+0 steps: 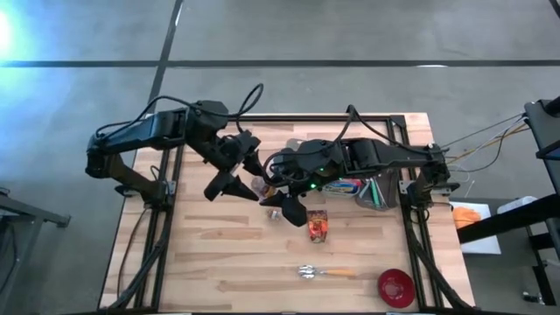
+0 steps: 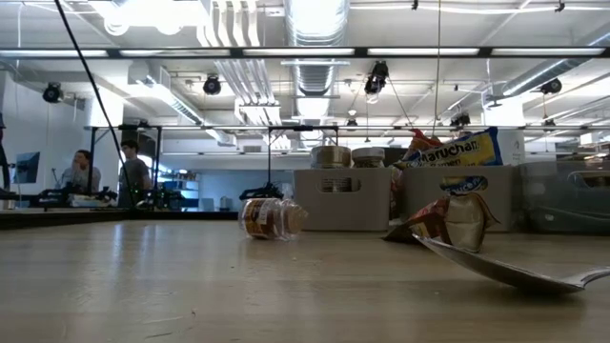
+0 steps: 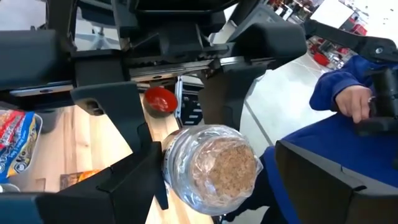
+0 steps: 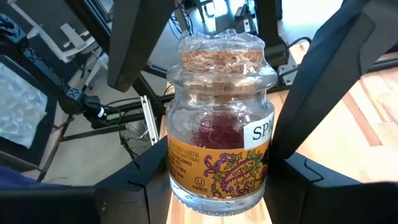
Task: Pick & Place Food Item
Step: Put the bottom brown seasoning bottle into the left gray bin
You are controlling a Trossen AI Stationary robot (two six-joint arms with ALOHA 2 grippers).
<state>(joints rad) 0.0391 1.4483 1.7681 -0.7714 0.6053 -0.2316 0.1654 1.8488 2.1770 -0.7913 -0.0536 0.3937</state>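
A glass spice jar [image 4: 217, 149] with a cork top and an orange label is held up between my two grippers, with my right gripper [image 4: 214, 180] shut on it. Its cork top [image 3: 214, 165] faces my left gripper [image 3: 217, 177], which is open, one finger on either side of the top with a gap on one side. In the high view my left gripper [image 1: 234, 188] comes from the table's left and my right gripper [image 1: 282, 206] from the right, and they meet over the table's middle. Neither gripper appears in the low view. My right gripper pinches the jar's lower, labelled body [image 4: 186, 177] between its two fingers, one on each side. The jar is lifted clear of the table. Its cork top [image 4: 221, 59] points away from the fingers, toward my left gripper.
Another jar [image 2: 272, 217] lies on its side on the table. Near it are a red pouch [image 1: 317, 226], a spoon [image 1: 325, 273] and a red bowl [image 1: 395, 287]. A grey bin [image 1: 378, 191] holds food packets. A person's blue sleeve [image 3: 348, 134] shows beyond the table.
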